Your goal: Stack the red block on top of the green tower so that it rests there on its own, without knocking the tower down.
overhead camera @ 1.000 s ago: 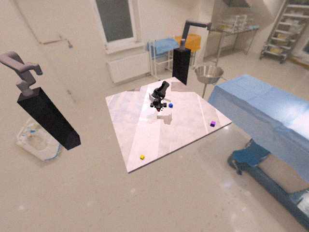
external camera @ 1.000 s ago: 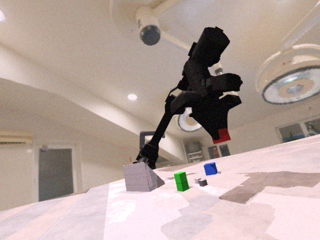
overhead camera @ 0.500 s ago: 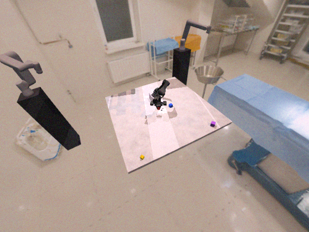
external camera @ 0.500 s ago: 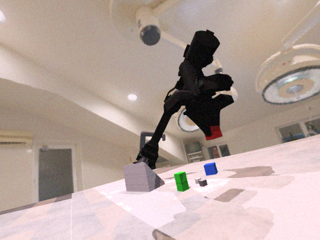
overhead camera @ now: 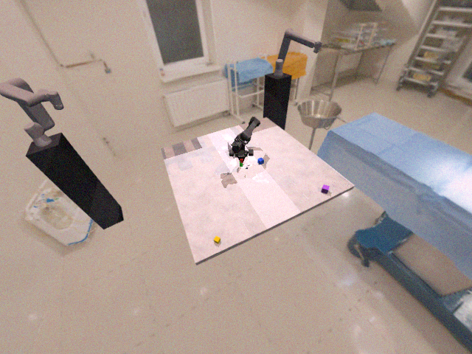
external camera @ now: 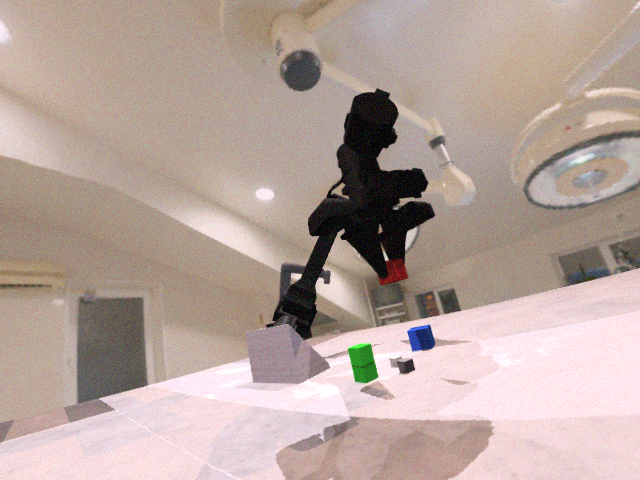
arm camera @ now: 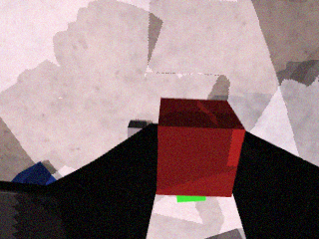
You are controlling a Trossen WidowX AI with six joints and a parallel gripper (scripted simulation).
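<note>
Now the pincer (external camera: 391, 264) is gripping the red block (external camera: 393, 271) in the air, above the green tower (external camera: 362, 362) standing near the surface's (external camera: 542, 372) middle.

One red block (external camera: 393, 270) is showing, clamped between the fingers of the one gripper (external camera: 388, 258) and hanging above the table (external camera: 542, 361). One green tower (external camera: 362, 362) is standing on the table, made of two green cubes stacked. One blue block (external camera: 420, 336) is sitting at about two o'clock from the tower in the exterior view. One purple block (overhead camera: 324, 188) is lying toward four o'clock of the table in the top view, and one yellow block (overhead camera: 217, 239) toward seven o'clock. Two small grey cubes (external camera: 402, 363) are resting side by side just at three o'clock of the tower. That is making seven loose blocks, counting the tower as one.
</note>
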